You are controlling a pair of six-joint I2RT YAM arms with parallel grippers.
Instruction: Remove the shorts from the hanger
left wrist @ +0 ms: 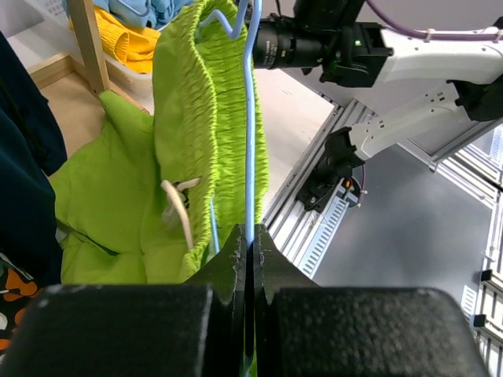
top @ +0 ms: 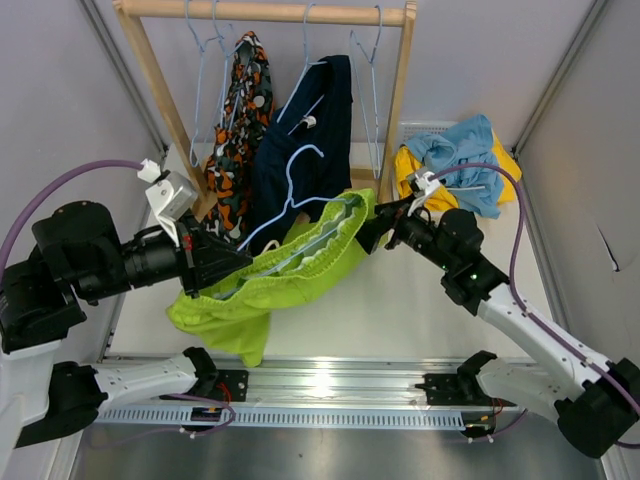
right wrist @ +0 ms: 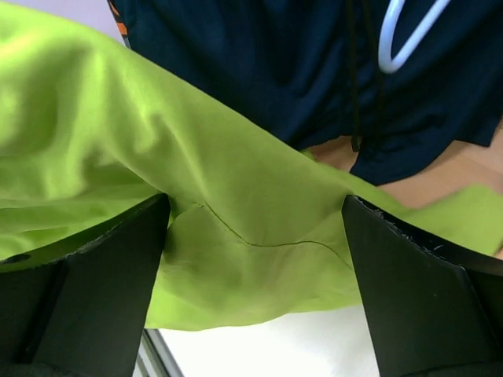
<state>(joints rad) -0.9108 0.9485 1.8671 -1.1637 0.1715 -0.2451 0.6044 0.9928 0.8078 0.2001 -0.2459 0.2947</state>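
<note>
Currently lime green shorts (top: 290,272) run lower-left to upper-right mid-frame, left gripper (left wrist: 251,239) clenched on their blue hanger (left wrist: 250,118), right gripper (right wrist: 255,216) released, jaws flanking the upper-right end.

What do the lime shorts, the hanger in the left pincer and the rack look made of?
Lime shorts: soft matte fabric, gathered elastic waistband, folds limply.
Hanger: thin light-blue wire, probably coated metal, glossy.
Rack: pale wood by its look, square bars, matte.
</note>
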